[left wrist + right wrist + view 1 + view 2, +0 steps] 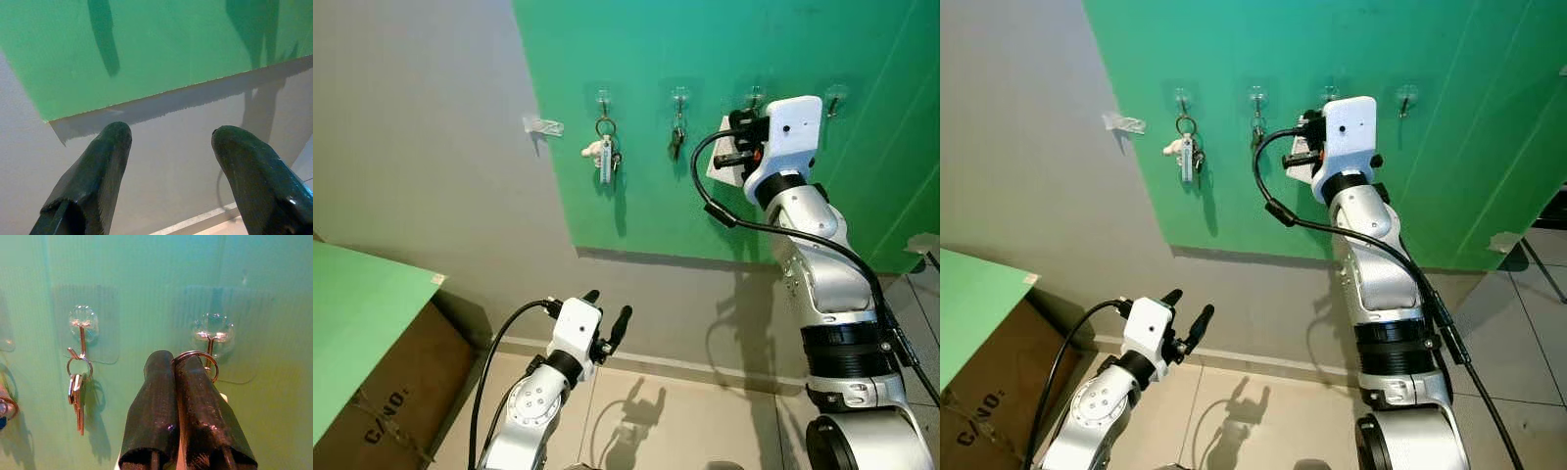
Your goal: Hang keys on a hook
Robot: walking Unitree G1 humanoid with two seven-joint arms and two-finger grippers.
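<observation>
Green board (pixel 724 59) over a grey wall (pixel 421 117) — clear hooks (pixel 211 330) on it. Silver key ring (pixel 195 355) between black fingers (pixel 151 401); at seven o'clock, a brown cardboard box (pixel 401 392).

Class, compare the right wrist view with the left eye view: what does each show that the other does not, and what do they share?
Right wrist view alone: the right end effector shut on a key ring, the ring right at a clear hook.

Left eye view alone: the left end effector open and low by the floor, a cardboard box, and a bunch with a white charm.

Shared: the green board and the neighbouring hook's hanging keys.
</observation>
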